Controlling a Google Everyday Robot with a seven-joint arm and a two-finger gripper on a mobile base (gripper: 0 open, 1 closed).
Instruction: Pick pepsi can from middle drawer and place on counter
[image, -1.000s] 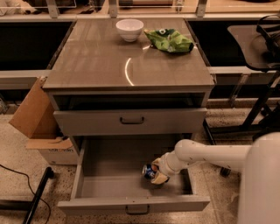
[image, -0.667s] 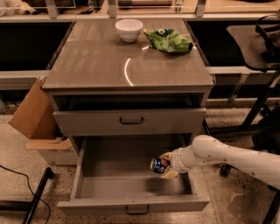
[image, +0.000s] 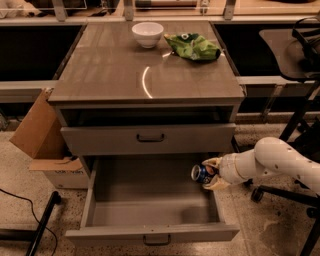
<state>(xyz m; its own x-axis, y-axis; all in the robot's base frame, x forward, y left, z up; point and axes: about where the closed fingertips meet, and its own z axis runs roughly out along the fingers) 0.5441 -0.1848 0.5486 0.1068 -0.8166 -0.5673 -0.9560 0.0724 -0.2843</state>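
The pepsi can is a small dark blue can held sideways, its silver end facing left. My gripper is shut on it, one finger above and one below. The can hangs above the right rear part of the open middle drawer, clear of its grey tray. My white arm reaches in from the right. The glossy grey-brown counter lies above, with a curved light reflection near its middle.
A white bowl and a green snack bag sit at the counter's back. A shut grey drawer is above the open one. A cardboard box stands left. A dark chair is at right.
My gripper has lifted the can up off the drawer floor and moved it to the right. The arm has drawn back toward the right edge.
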